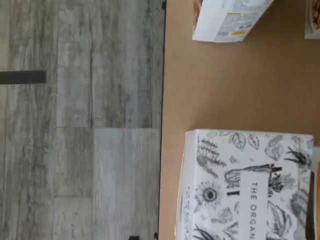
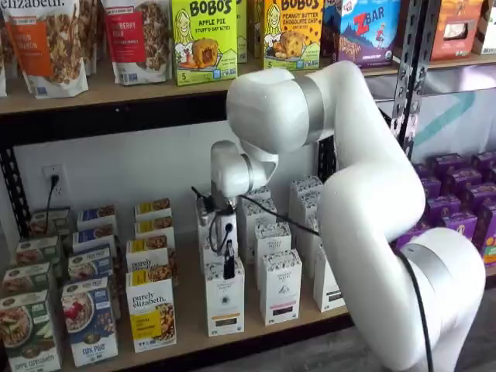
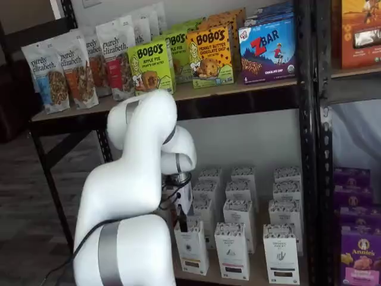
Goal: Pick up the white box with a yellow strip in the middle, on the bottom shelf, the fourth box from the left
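Hanging over the front row of the bottom shelf [image 2: 232, 335], the gripper [image 2: 229, 263] shows in both shelf views as a white body with black fingers [image 3: 183, 224] pointing straight down. Fingers seen side-on, one dark bar only. Jaws stand at full spread, nothing clamped between them.

White box [image 2: 225, 306]: upright at the front edge of the board, directly at 6 o'clock of the gripper. Speckled top, small round logo mid-face, tan-yellow strip low on the front. Fingertips sit level with its top; contact cannot be told.

Neighbours: purely elizabeth box [image 2: 153, 316] with yellow panel just beside it at 9 o'clock; a matching white carton [image 2: 280, 288] just beside it at 3 o'clock. More white cartons stand in rows behind, toward 12 o'clock. Same box in a shelf view [image 3: 191, 247], with the arm [image 3: 134, 196] close at its 9 o'clock.

Wrist view, picture turned on its side: a white carton top [image 1: 245, 185] with black botanical print and letters "THE ORGAN", standing on the tan board [image 1: 210, 90]. Grey plank floor [image 1: 80, 125] lies beyond the board's dark edge. Fingers not seen there.

Upper shelf [image 2: 116, 91]: Bobo's boxes [image 2: 204, 39] and granola bags [image 2: 50, 43].
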